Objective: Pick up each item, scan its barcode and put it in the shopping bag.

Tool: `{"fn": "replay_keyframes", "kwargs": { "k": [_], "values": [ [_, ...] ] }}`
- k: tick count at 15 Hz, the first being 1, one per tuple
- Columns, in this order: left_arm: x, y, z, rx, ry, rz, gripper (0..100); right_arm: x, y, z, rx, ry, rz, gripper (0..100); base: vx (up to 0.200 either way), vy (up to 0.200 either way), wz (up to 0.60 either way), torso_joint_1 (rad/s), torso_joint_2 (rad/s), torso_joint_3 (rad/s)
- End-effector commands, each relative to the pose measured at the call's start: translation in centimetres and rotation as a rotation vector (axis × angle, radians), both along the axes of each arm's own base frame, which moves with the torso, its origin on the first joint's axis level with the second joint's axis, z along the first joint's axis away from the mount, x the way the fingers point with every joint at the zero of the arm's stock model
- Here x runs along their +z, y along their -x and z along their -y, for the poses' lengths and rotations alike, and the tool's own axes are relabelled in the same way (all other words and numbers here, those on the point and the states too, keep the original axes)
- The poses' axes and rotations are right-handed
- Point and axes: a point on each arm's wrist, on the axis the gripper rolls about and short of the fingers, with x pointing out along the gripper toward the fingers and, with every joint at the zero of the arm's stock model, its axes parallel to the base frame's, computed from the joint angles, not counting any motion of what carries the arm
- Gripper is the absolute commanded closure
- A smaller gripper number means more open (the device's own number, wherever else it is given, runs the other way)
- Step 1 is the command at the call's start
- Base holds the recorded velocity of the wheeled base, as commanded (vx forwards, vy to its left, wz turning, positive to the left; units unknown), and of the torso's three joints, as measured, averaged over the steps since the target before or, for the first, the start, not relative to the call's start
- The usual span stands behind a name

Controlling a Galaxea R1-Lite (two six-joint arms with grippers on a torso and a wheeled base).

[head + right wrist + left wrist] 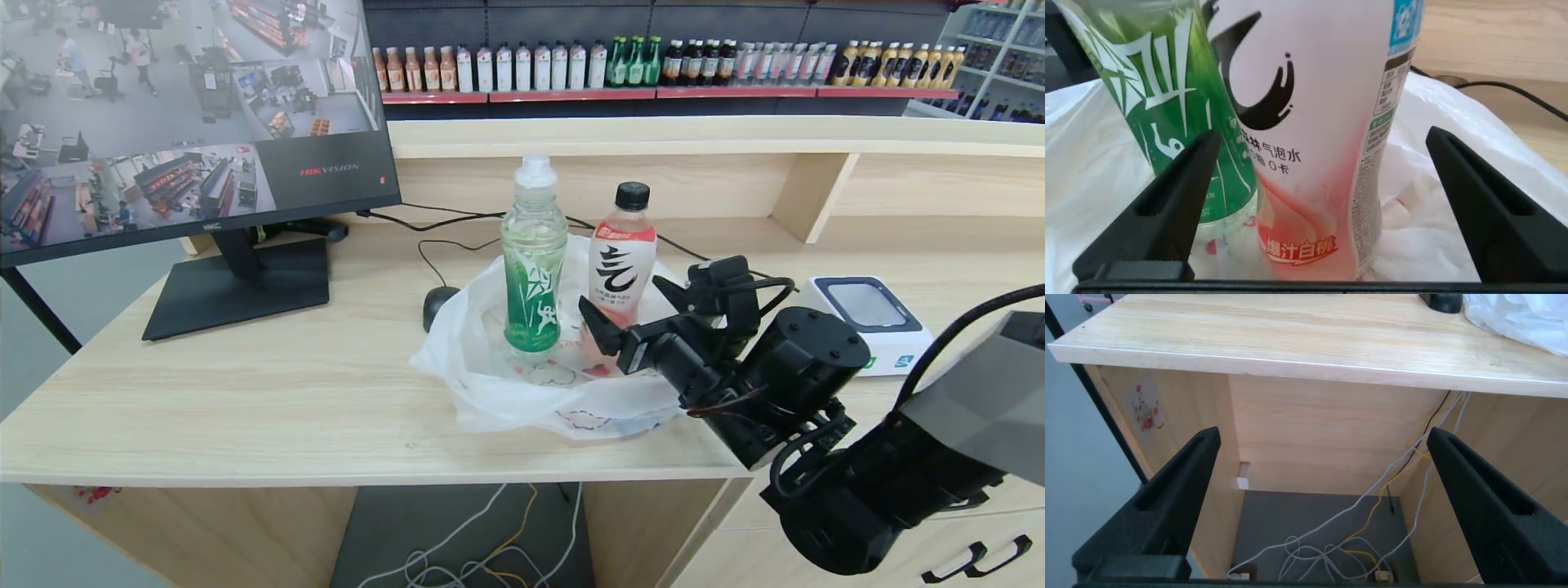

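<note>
**Both bottles standing in the bag, right gripper wide open at the pink one**

Right gripper (622, 296) is the closest thing in the head view. It hangs over the front right part of the desk (245, 392), pointed at the shopping bag (490, 384). Its fingers are spread wide and aren't holding anything. From the right wrist view the pink bottle (1315, 122) sits in the gap between the two fingers (1176, 204), with space on both sides, so no grip on it.

The bag is white plastic, slumped open on the desk near the front edge. Both bottles stand upright inside it. The pink bottle (622, 253) with the black cap is on the right. The green bottle (533, 261) with the white cap is just beside it on the left, close enough that I can't tell if they touch. The green bottle (1167, 106) also shows in the right wrist view, next to the pink one.

The white barcode scanner (865, 318) sits on the desk to the right of the bag, behind the right arm. A black mouse (437, 304) pokes out from behind the bag's left side, and a monitor (180, 106) stands at the far left.

The left gripper (1323, 498) is in front of the desk, a little above desktop height. Its fingers are spread and hold nothing. Past them there's a tangle of cables (1372, 506) under the desk.
</note>
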Motion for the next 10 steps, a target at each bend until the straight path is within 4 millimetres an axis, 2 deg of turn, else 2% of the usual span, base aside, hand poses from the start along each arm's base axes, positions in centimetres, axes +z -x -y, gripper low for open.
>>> {"fn": "replay_keyframes", "kwargs": {
  "k": [1, 4, 5, 7, 8, 10],
  "values": [
    [0.0, 0.0, 0.0, 0.0, 0.0, 0.0, 0, 2.6, 2.6, 1.7, -0.002, -0.024, 0.04, 0, 0.0, 0.0, 0.0, 0.0, 0.0, 0.0],
    [0.0, 0.0, 0.0, 0.0, 0.002, 0.0, 0, 4.4, 6.9, 4.6, -0.005, -0.035, 0.058, 0, 0.0, 0.0, 0.0, 0.0, 0.0, 0.0],
    [0.0, 0.0, 0.0, 0.0, 0.002, 0.0, 0, 4.7, 9.8, 6.6, -0.01, -0.029, 0.063, 0, 0.0, 0.0, 0.0, 0.0, 0.0, 0.0],
    [0.0, 0.0, 0.0, 0.0, 0.0, 0.0, 0, 3.7, 16.8, 11.8, -0.054, 0.004, 0.075, 0, 0.0, 0.0, 0.0, 0.0, 0.0, 0.0],
    [0.0, 0.0, 0.0, 0.0, 0.0, 0.0, 0, 3.8, 18.9, 13.1, -0.057, -0.01, 0.102, 0, 0.0, 0.0, 0.0, 0.0, 0.0, 0.0],
    [0.0, 0.0, 0.0, 0.0, 0.0, 0.0, 0, 3.8, 21.5, 14.5, -0.052, 0.004, 0.082, 0, 0.0, 0.0, 0.0, 0.0, 0.0, 0.0]
  ]
}}
